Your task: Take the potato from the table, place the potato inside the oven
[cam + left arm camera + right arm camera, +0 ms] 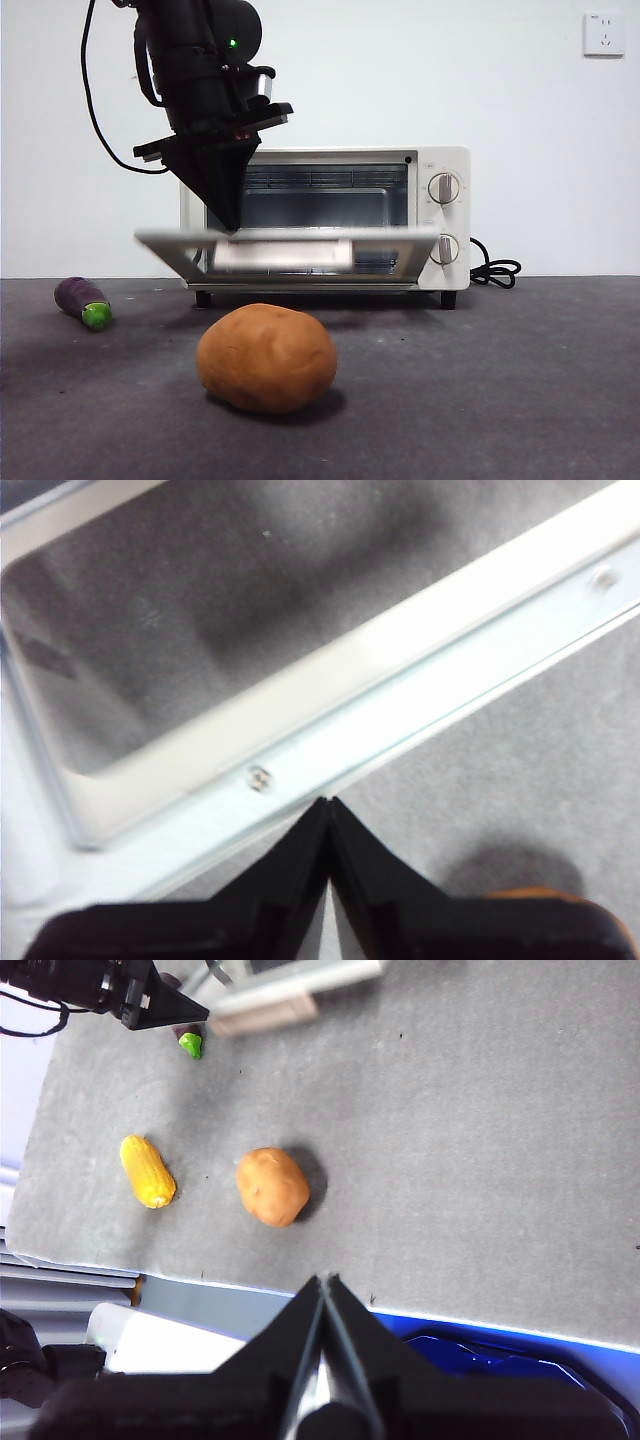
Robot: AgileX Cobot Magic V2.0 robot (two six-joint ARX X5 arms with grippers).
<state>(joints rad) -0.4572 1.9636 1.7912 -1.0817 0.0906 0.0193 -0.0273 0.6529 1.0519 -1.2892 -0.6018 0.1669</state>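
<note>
Potato (266, 357) sits nearest you in the front view, lying free on the table (520, 400) with its shadow under it and nothing touching it. In the right wrist view you see the same potato (272, 1186) on the grey surface, with a yellow corn cob (147, 1171) just beside it. Your right gripper (325, 1285) hangs well back from the potato, over the table's edge, jaws pressed together and holding nothing. Farther off, at the left in the front view, a small purple eggplant (83, 301) lies on its side, green end toward you. Behind the potato stands the oven (325, 220), cream-white, its door (290, 255) swung partway down and blurred, the rack visible inside and two knobs on its right. Your left gripper (228, 215) comes down from the upper left and meets the top edge of that door. In the left wrist view its jaws are closed tip to tip at the door's (330, 730) pale frame, gripping nothing.
</note>
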